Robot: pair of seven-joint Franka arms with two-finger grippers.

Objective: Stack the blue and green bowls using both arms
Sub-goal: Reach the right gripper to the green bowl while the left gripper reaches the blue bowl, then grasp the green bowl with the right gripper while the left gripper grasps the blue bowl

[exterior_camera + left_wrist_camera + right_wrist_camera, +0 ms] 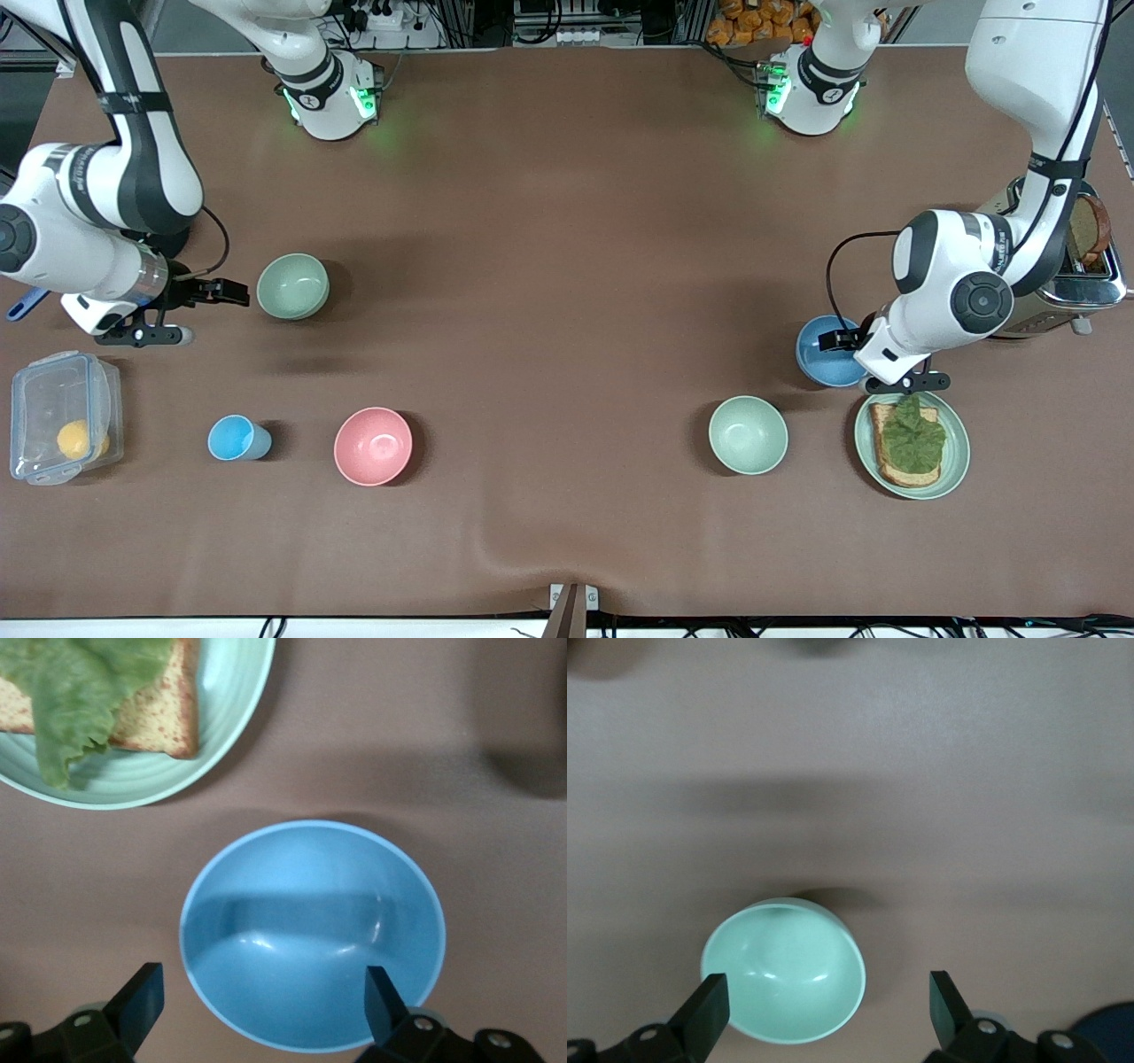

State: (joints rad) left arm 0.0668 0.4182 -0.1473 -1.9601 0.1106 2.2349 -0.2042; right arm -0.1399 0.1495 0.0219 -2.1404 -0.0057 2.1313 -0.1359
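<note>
Two bowls unstacked, none gripped; I judge everything remains. Left gripper (261, 1001), jaws apart, hangs over the blue bowl (824, 353) beside the toast plate (958, 452). Right gripper (824, 1005), also apart, probably just beside the green bowl (292, 285).

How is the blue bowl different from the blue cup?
The blue bowl is wide and shallow; the blue cup is narrow and much smaller across. The bowl is a deeper blue, the cup lighter. The bowl sits at the left arm's end of the table beside the toast plate; the cup sits at the right arm's end. Both stand upright and look empty.
</note>
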